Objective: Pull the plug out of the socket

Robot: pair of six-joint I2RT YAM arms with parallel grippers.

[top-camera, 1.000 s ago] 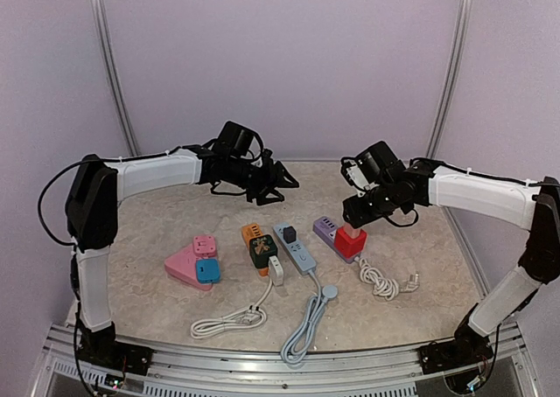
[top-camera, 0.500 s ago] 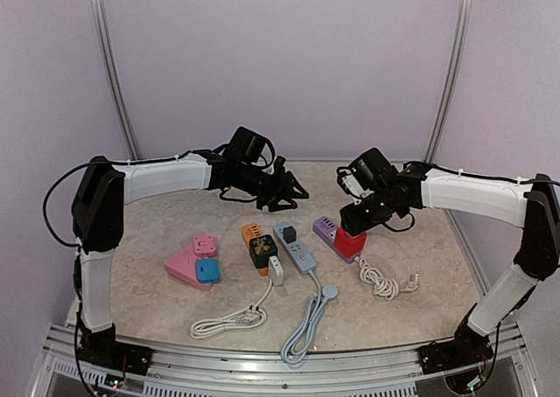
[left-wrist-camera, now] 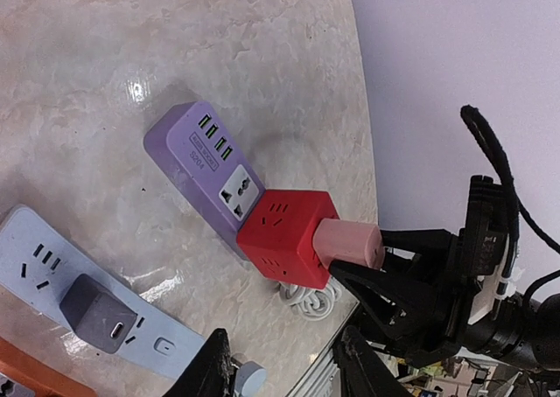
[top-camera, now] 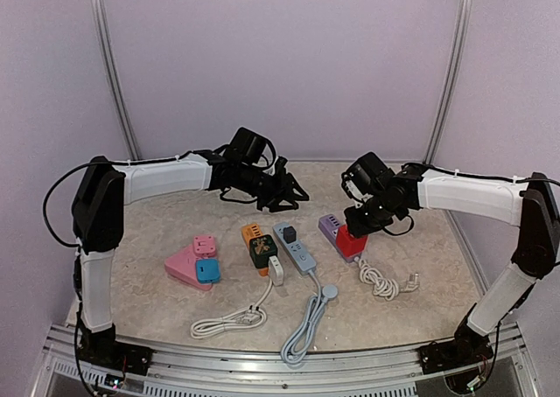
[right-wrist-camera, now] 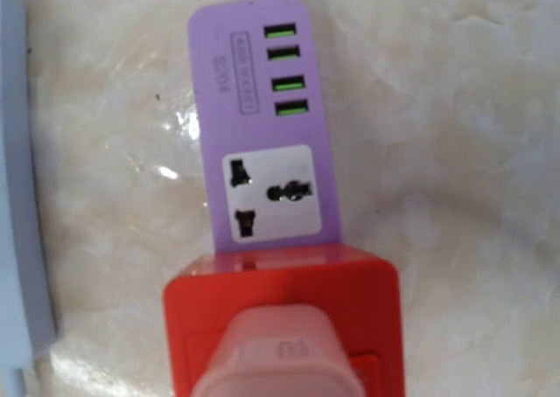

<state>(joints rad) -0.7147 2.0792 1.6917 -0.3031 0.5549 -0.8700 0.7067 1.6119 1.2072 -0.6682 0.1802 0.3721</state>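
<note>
Over the bench [top-camera: 175,231], right gripper [left-wrist-camera: 359,254] pinches pink plug [left-wrist-camera: 347,242].
Plug sits in red socket cube [left-wrist-camera: 278,240]; left gripper [left-wrist-camera: 284,362] open.

- A beige, marbled stone-look tabletop [top-camera: 157,231] carries everything.
- A pink triangular socket block [top-camera: 179,266] lies at the left.
- An orange power strip [top-camera: 252,233] and a pale blue-grey power strip [top-camera: 297,253] lie side by side in the middle.
- A purple power strip [top-camera: 331,226] lies to the right.
- A coiled white cord [top-camera: 226,323], a looped grey cord [top-camera: 304,327] and a short white cord [top-camera: 381,281] lie along the near side.
</note>
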